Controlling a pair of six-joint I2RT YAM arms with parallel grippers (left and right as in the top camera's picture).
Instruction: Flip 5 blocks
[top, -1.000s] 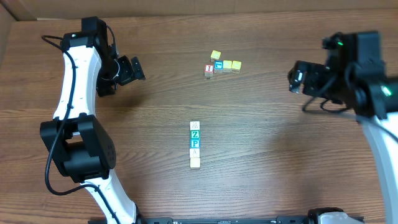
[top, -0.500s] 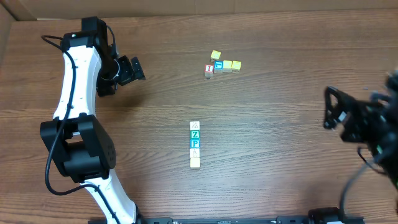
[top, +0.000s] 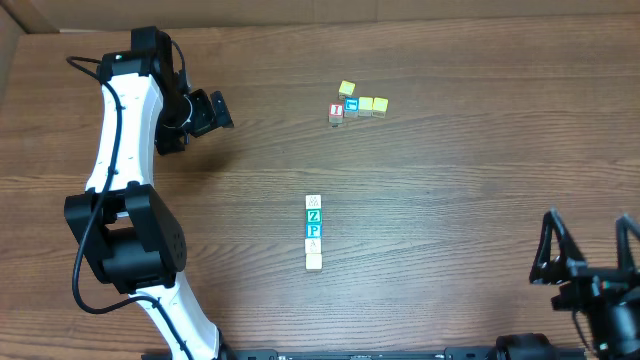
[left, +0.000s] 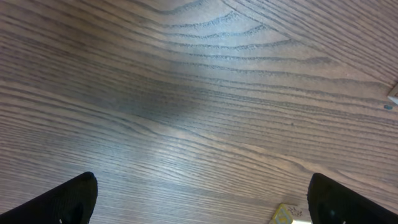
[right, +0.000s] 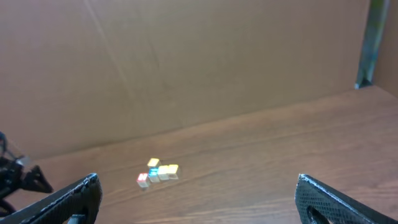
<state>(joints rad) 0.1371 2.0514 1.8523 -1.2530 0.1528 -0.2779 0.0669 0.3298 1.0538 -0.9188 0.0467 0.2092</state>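
Five blocks stand in a short column at the table's middle: a whitish one (top: 313, 202), the green Z (top: 314, 216), the teal P (top: 314, 231), another whitish one (top: 314, 245) and a plain tan one (top: 314, 261). My left gripper (top: 208, 111) hangs open at the back left, far from the column; in its wrist view the left gripper (left: 205, 205) has bare wood and, at the lower edge, part of a block between its fingers. Down at the front right corner, my right gripper (top: 587, 250) is open too. In the right wrist view the gripper (right: 205, 200) is empty and the column is out of view.
A cluster of loose cubes lies at the back centre: a red one (top: 336, 111), a teal one (top: 351, 103) and yellow ones (top: 366, 104), also seen as the far cluster (right: 158, 171). One yellow cube (left: 283, 214) peeks in at the left wrist view's lower edge. A cardboard wall (right: 186, 62) stands behind the table.
The right arm has swung from the back right down to the front right corner, its gripper still open. The left arm and all blocks have stayed put.
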